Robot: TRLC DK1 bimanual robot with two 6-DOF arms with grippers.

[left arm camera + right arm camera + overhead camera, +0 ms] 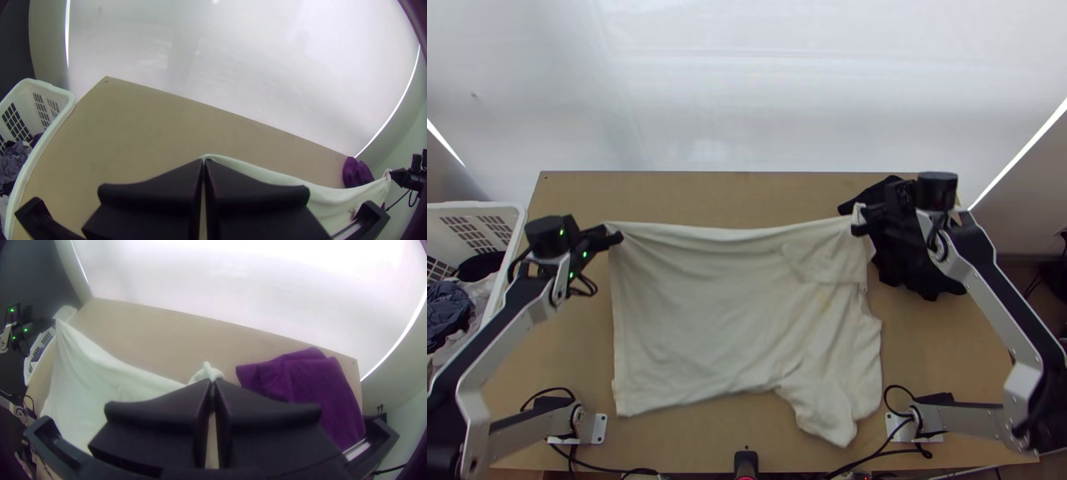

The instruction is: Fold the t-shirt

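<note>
Over on the left, the laundry basket (475, 206) stands beside the tabletop (691, 200), so that arm wants to move without swinging outward into it. The left gripper (204, 162) has its jaws closed on the far left corner of the t-shirt (699, 312). From there the cloth's far edge runs taut with a slight sag, the body draping toward the table's near side. The step, I'd say, is to lay the shirt out flat on the table; done well, both arms travel at one pace, with just enough pull to take out the sag. Toward the right the near part lies bunched and uneven, and probably needs smoothing before anything lands on it. The right gripper (214, 382) has its jaws pinched on the far right corner, close by a dark cloth (915, 276), which could snag if dragged across
</note>
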